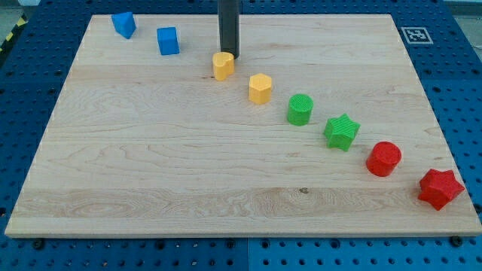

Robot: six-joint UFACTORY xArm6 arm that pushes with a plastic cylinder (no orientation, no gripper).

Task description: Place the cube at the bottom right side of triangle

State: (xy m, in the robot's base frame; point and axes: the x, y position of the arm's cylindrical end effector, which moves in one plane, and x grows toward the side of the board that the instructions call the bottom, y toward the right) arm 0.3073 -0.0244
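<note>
Sitting upper-middle, my tip touches a yellow block, no gripper, blue cube not yet moved beside the blue triangle.

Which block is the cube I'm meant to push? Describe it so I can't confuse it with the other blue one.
Start at the wooden board's top-left corner, where two blue blocks sit. The blue cube is the right-hand one, square-faced, between the blue triangle and my tip. Its neighbour nearer the corner looks wedge-shaped and tilted; my tip is by a yellow block.
</note>
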